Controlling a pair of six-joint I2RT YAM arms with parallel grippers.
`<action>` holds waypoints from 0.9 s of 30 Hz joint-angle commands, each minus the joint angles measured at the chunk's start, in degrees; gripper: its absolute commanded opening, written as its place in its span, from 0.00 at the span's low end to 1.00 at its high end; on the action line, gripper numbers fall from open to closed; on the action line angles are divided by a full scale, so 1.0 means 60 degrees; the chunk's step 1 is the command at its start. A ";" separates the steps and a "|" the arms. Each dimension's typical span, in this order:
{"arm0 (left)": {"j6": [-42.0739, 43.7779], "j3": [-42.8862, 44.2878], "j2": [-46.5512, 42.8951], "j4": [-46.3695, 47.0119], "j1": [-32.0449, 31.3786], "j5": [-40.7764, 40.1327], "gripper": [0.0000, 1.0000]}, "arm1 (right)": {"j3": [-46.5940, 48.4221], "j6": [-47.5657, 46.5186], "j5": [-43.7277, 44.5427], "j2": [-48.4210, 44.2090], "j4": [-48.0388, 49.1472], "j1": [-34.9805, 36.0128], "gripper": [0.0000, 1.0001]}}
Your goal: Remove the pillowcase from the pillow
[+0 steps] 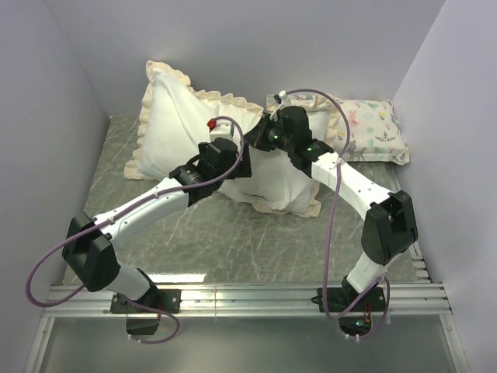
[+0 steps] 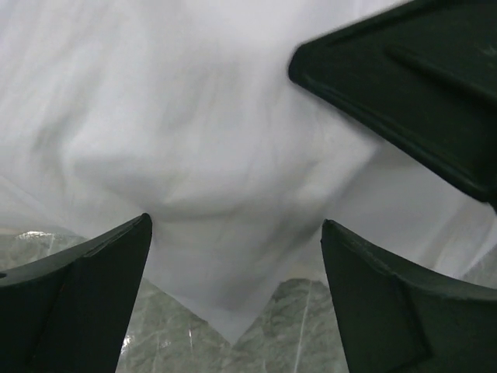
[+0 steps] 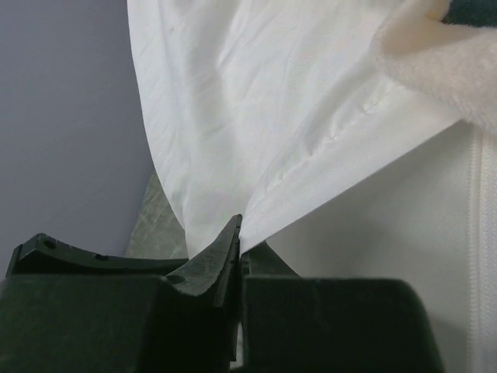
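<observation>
The pillowcase [image 1: 175,128], cream-white face up with cream ruffled edging, lies humped at the back of the table. My right gripper [image 1: 268,138] sits at its top middle and is shut on a stitched edge of white fabric [image 3: 311,148], next to a plush ruffle [image 3: 435,58]; this looks like the pillowcase's edge. Beside it is smooth white cloth with a zipper [image 3: 472,256], seemingly the pillow. My left gripper [image 1: 237,155] is open, its jaws wide apart over a bulging, frill-less white corner [image 2: 202,163], probably the pillow [image 1: 268,190]. No grey plush face shows clearly.
A small animal-print pillow [image 1: 373,132] lies at the back right against the wall. Grey-green marble tabletop [image 1: 233,249] spreads in front of the bedding. Walls close in on the left, back and right. A black part of the right arm [image 2: 419,85] hangs close above my left fingers.
</observation>
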 commanded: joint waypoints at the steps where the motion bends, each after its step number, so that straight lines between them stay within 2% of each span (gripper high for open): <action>1: -0.0438 0.0371 0.0408 0.0360 -0.0047 -0.1400 0.93 | 0.0435 0.0093 -0.0447 -0.0569 0.0070 0.0109 0.00; 4: -0.0819 0.0605 0.0789 -0.0210 -0.0062 -0.2281 0.45 | 0.0464 -0.0038 -0.0418 -0.0744 -0.0148 0.0109 0.00; 5: -0.0893 0.0650 0.0834 -0.0313 -0.0048 -0.2355 0.17 | 0.0494 -0.0097 -0.0374 -0.0774 -0.0222 0.0109 0.00; 6: -0.0937 0.0694 0.0892 -0.0387 -0.0047 -0.2399 0.02 | 0.0566 -0.0170 -0.0301 -0.0861 -0.0295 0.0124 0.00; 8: -0.1040 0.0738 0.0806 -0.0476 -0.0149 -0.2399 0.00 | 0.0640 -0.0419 -0.0184 -0.0950 -0.0631 0.0109 0.05; 9: -0.1084 0.0709 0.0587 -0.0461 -0.0208 -0.2399 0.00 | 0.0698 -0.0594 0.0034 -0.1066 -0.0821 0.0109 0.18; 12: -0.1347 0.0840 0.0190 -0.0753 -0.0311 -0.2254 0.00 | 0.0539 -0.0989 0.0881 -0.1693 -0.1583 0.0124 0.50; 16: -0.1655 0.1147 -0.0074 -0.1148 -0.0428 -0.2049 0.00 | -0.0792 -0.1181 0.2199 -0.3422 -0.1980 0.0168 0.69; 18: -0.1729 0.1207 -0.0264 -0.1266 -0.0647 -0.2062 0.00 | -0.1785 -0.1196 0.2671 -0.4430 -0.2039 0.0168 0.73; 21: -0.1816 0.1295 -0.0542 -0.1397 -0.1013 -0.2092 0.00 | -0.2873 -0.1283 0.3403 -0.5108 -0.2272 0.0212 0.75; 27: -0.1977 0.1398 -0.1026 -0.1779 -0.1366 -0.2165 0.00 | -0.4120 -0.1634 0.3551 -0.4745 -0.2127 0.0431 0.80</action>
